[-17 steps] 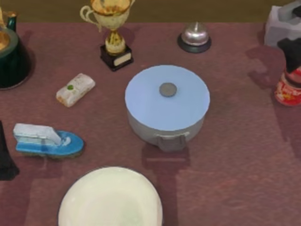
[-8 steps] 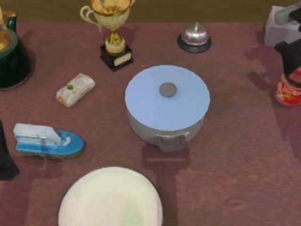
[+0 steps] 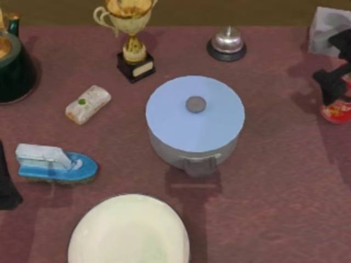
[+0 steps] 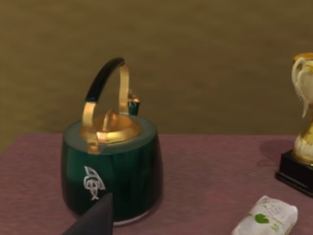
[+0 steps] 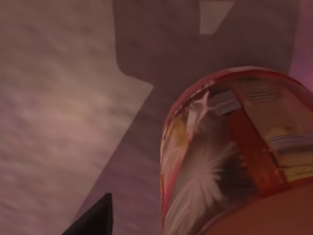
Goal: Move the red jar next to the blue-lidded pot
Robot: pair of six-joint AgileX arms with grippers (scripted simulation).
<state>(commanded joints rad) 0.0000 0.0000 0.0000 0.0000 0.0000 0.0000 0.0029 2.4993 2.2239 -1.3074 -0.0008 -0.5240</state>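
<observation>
The red jar (image 3: 335, 112) stands at the table's right edge, its top covered by my right gripper (image 3: 334, 94). In the right wrist view the red jar (image 5: 220, 147) fills the lower right of the picture, its red label showing white and dark markings. One dark fingertip (image 5: 95, 218) shows beside the jar with a strip of table between them; the gripper is open. The blue-lidded pot (image 3: 194, 118) sits mid-table, grey with a pale-blue lid and a small knob, well to the left of the jar. My left gripper (image 3: 4, 189) is parked at the left edge, open.
A dark green pot (image 3: 13, 60) stands at the back left and a gold trophy (image 3: 131, 38) and silver bell (image 3: 226, 43) at the back. A white packet (image 3: 88, 103) and blue brush (image 3: 55, 163) lie left. A white plate (image 3: 129, 233) is in front, a grey box (image 3: 323, 27) at the back right.
My right gripper has come down over the red jar and now covers its upper part. The jar, the pot and the left arm have not moved.
</observation>
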